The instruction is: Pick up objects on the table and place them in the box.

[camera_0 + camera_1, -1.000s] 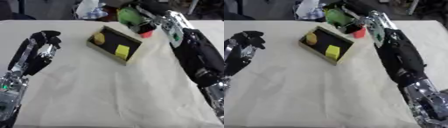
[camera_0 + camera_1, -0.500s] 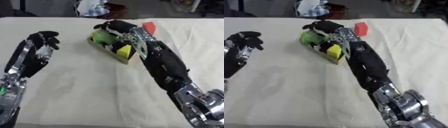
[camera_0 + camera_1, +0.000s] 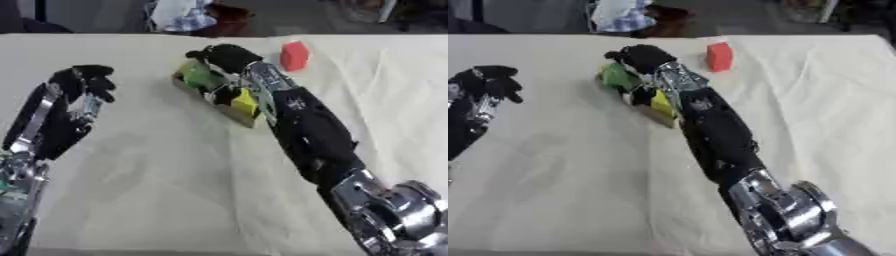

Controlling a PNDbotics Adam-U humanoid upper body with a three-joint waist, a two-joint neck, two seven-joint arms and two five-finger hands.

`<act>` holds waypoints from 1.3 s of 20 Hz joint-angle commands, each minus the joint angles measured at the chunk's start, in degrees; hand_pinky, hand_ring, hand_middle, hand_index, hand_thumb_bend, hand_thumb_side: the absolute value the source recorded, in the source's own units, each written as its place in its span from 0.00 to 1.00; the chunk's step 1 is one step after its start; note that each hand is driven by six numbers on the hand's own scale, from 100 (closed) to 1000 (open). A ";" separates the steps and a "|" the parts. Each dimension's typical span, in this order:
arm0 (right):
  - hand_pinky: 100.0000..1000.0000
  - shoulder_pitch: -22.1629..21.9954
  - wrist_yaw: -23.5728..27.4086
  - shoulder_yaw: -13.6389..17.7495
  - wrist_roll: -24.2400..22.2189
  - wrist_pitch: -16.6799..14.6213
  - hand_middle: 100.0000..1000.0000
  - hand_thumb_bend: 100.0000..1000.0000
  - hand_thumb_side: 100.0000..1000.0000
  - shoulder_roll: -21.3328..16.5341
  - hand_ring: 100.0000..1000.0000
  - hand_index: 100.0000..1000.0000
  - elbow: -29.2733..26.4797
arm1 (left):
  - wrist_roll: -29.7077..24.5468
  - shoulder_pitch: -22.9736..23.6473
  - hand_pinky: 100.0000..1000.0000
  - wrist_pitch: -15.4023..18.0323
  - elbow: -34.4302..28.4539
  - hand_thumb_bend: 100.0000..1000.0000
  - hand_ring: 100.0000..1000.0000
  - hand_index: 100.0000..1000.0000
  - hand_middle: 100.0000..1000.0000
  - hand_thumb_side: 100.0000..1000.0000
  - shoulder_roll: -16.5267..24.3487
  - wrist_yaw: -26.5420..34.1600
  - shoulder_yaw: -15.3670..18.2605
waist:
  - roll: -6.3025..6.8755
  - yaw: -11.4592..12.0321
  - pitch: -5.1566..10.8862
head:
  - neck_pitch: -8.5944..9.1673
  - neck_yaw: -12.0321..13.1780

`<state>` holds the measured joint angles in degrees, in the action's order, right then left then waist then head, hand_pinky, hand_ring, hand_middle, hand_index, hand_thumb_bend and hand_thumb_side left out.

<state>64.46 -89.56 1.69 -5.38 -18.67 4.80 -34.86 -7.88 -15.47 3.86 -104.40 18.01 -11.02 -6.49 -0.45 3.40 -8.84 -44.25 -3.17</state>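
Observation:
A shallow cardboard box (image 3: 219, 111) lies askew at the table's middle back. A yellow block (image 3: 244, 102) sits in its near end. A green object (image 3: 196, 75) is low in the box's far left end, and my right hand (image 3: 229, 56) arches over it from behind with fingers curled round it. My right arm stretches from the lower right corner across the box. A red block (image 3: 295, 55) stands on the cloth to the right of the box, apart from the hand. My left hand (image 3: 74, 92) hovers at the left, fingers relaxed and pointing right, holding nothing.
A cream cloth (image 3: 157, 190) covers the table. At the far edge lie a bundle of pale fabric (image 3: 179, 14) and a dark reddish thing (image 3: 229, 12). My right forearm (image 3: 315, 140) lies over the table's right middle.
My right hand carried the green object leftward from beside the red block to the box and has lowered it into the far end. The left hand stayed put.

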 commanded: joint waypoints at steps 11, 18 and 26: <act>0.89 2.19 4.84 0.98 -4.86 -1.58 1.00 0.00 0.73 -2.05 0.93 1.00 0.25 | -0.38 -0.45 0.75 0.00 -0.68 0.00 0.50 0.75 0.52 0.67 0.08 -0.10 0.09 | 0.60 -0.34 0.26 | 0.77 -0.42; 0.90 3.00 5.62 0.87 -6.42 -1.22 1.00 0.00 0.76 -3.24 0.97 1.00 0.04 | -0.41 -0.35 0.75 0.00 -0.63 0.00 0.50 0.75 0.52 0.67 0.03 -0.15 0.11 | 0.55 -0.41 0.28 | 0.99 -0.72; 0.91 3.38 4.15 1.96 -5.22 0.73 1.00 0.00 0.69 -3.63 0.93 1.00 -0.34 | -0.38 -0.15 0.75 -0.06 -0.55 0.00 0.50 0.75 0.52 0.68 -0.04 -0.15 0.18 | 0.65 -0.53 0.30 | 1.01 -0.70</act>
<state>66.21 -85.16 3.24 -10.92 -18.18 2.21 -33.81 -8.23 -15.13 3.80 -104.20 17.56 -11.10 -6.48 -0.45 2.90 -8.84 -43.76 -3.73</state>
